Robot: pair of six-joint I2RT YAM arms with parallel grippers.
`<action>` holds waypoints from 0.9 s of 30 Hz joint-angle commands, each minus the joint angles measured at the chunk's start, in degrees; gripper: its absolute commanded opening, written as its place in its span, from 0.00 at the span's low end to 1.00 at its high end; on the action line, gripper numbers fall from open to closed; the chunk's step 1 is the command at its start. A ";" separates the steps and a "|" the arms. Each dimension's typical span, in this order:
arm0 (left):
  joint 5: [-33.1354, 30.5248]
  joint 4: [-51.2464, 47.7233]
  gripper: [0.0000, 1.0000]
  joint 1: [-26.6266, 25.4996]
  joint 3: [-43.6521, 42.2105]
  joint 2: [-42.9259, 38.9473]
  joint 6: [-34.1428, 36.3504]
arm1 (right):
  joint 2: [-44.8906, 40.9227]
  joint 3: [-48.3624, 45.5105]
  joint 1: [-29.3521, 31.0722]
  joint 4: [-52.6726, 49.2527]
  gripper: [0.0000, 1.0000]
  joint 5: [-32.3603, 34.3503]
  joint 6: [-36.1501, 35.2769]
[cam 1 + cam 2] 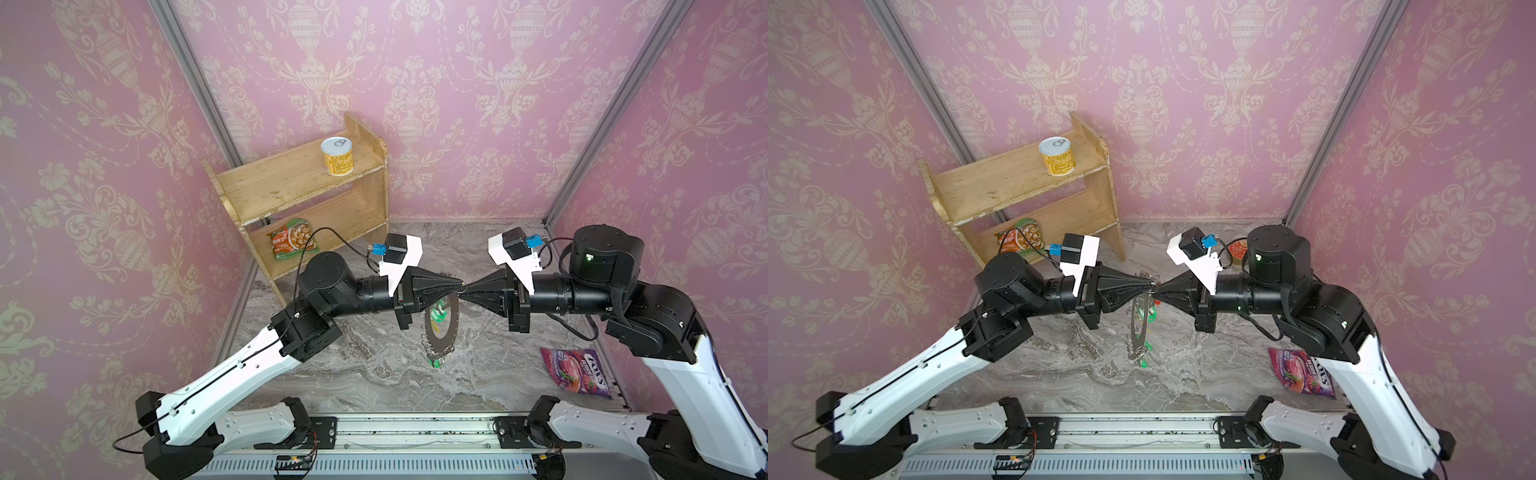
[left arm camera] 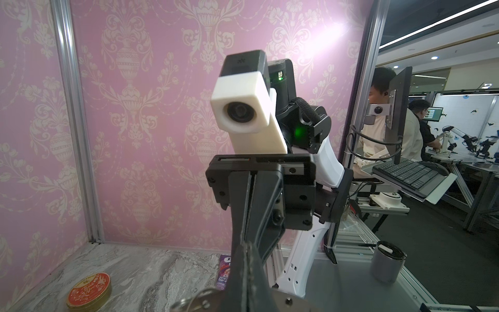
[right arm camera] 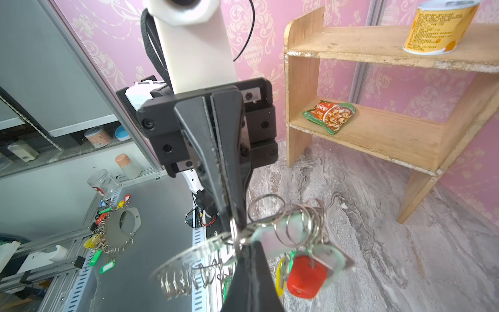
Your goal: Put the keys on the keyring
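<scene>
The left gripper (image 1: 461,285) is clamped on the keyring's (image 1: 441,341) rim, so the ring hangs below it with keys (image 1: 435,362) dangling and its loops (image 3: 175,281) within reach of the right gripper (image 1: 461,295), pinched shut just opposite, on what I can't tell.

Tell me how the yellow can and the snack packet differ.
The yellow can stands upright on the top board; the snack packet lies flat on the lower board. The can is round, silver-lidded; the packet is orange and green. Both sit on the wooden shelf.
</scene>
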 commanded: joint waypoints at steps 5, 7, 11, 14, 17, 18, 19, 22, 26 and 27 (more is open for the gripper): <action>0.62 8.97 0.00 0.12 -0.85 0.72 -3.20 | 0.46 -2.34 0.23 3.25 0.00 -3.60 2.05; 0.46 8.90 0.00 0.12 -1.00 0.57 -2.98 | 0.30 -2.16 0.19 2.65 0.01 -3.16 1.80; -0.15 8.28 0.00 0.12 -1.37 0.07 -2.20 | -0.42 -1.66 0.22 0.79 0.12 -1.35 0.84; -0.46 7.92 0.00 0.21 -1.70 -0.28 -1.92 | -0.98 -1.16 0.17 -0.84 0.20 0.23 0.16; -0.89 7.25 0.00 0.21 -1.91 -0.63 -1.51 | -1.72 -0.74 0.18 -2.49 0.25 1.97 -0.54; -1.12 6.83 0.00 0.29 -1.90 -0.67 -1.37 | -1.88 -0.74 0.17 -2.92 0.27 2.43 -0.71; -1.40 6.13 0.00 0.31 -1.95 -0.97 -0.96 | -2.16 -0.64 0.18 -3.35 0.29 3.06 -0.87; -2.94 3.33 0.00 0.45 -2.81 -2.12 0.27 | -2.86 -0.78 0.16 -4.81 0.38 5.12 -1.31; -6.50 -0.62 0.00 0.56 -5.20 -4.68 1.96 | -4.26 -1.93 0.08 -5.57 0.48 7.69 -1.13; -7.55 -1.63 0.00 0.56 -5.88 -5.43 2.35 | -4.60 -2.31 0.03 -5.59 0.51 8.34 -1.08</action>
